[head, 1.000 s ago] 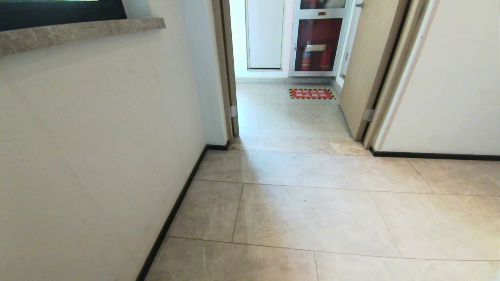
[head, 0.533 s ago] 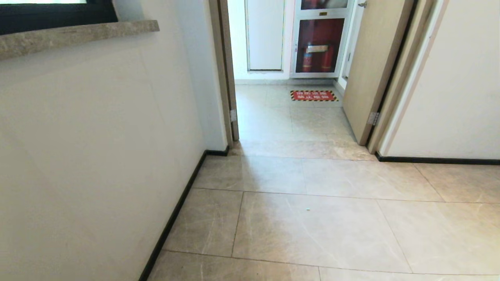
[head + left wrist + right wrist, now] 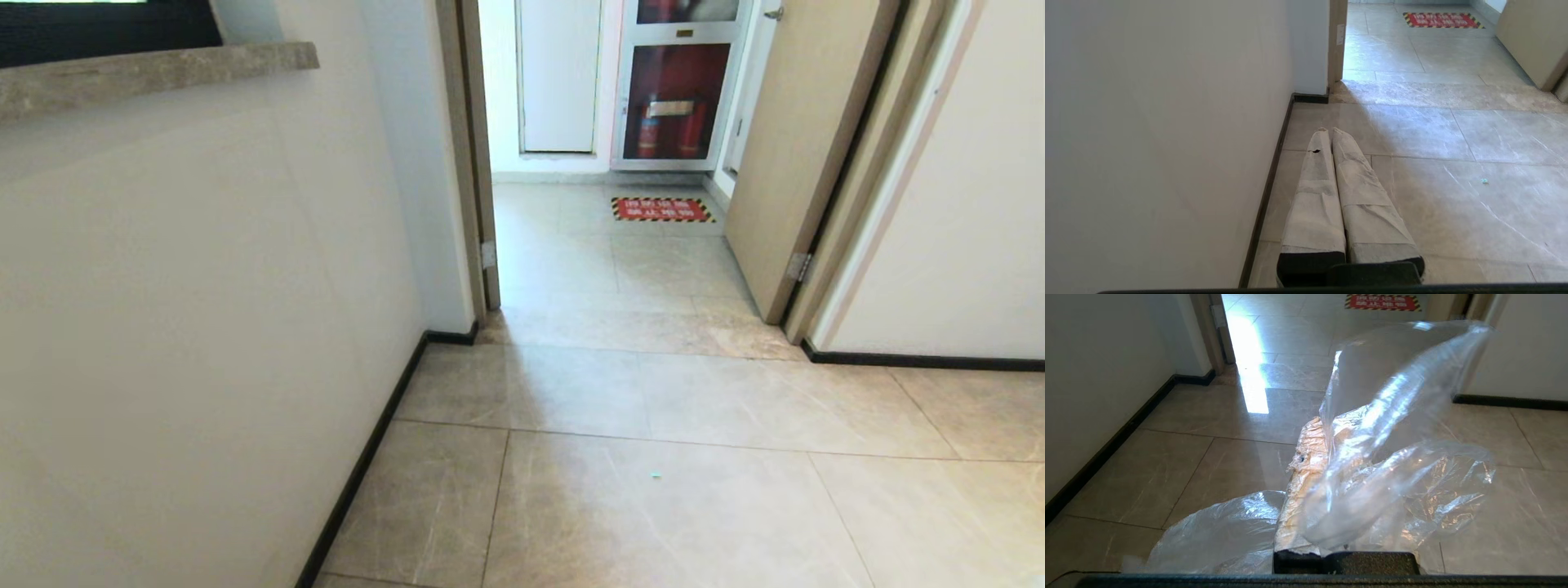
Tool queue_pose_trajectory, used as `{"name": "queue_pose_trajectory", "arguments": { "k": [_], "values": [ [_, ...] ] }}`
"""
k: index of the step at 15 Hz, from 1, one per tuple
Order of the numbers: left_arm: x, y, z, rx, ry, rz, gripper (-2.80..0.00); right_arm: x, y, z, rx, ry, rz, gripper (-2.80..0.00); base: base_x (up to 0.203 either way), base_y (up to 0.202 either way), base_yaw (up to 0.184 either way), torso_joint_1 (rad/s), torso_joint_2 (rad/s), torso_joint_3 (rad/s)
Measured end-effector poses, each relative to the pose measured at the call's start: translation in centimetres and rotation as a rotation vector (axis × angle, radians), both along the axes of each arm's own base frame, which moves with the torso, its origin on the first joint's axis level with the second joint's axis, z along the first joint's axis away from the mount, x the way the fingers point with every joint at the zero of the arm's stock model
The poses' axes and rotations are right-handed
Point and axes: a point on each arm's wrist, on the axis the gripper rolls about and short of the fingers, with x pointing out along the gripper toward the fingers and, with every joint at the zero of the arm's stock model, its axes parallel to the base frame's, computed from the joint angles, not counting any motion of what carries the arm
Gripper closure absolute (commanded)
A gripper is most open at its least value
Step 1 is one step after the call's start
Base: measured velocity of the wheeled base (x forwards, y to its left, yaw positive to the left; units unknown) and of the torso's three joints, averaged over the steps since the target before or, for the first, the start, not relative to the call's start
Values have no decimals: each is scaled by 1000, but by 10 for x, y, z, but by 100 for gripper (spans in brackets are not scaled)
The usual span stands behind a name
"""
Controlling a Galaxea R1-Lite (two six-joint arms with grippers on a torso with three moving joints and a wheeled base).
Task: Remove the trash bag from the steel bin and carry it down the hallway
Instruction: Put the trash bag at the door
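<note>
1. Right gripper [image 3: 1327,428], its taped fingers clamped on the thin, clear, crinkled plastic trash bag [image 3: 1392,457], heads along the grey-beige tiled hallway [image 3: 653,392]
2. Left gripper [image 3: 1329,131] rides closed and empty
3. Steady driving should keep the bag from snagging the wood-coloured door [image 3: 800,147]

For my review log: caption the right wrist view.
Right gripper shut on the trash bag, facing the hallway doorway.

Marbled beige floor tiles [image 3: 694,506] bear a red warning mat [image 3: 662,210].
</note>
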Motion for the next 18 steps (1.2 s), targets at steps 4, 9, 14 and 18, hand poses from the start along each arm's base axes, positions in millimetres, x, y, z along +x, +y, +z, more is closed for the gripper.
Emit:
{"name": "queue_pose_trajectory", "arguments": {
  "k": [4,9,14,18],
  "values": [
    [0,0,0,0,0,0,0,0,0,0,0,0,0,0,191,0,0,1,4,3],
    [0,0,0,1,-1,0,0,0,0,0,0,0,1,0,54,0,0,0,2,0],
    [0,0,0,4,-1,0,0,0,0,0,0,0,1,0,0,0,0,0,0,0],
    [0,0,0,4,-1,0,0,0,0,0,-8,0,1,0,0,0,0,0,0,0]
  ]
}}
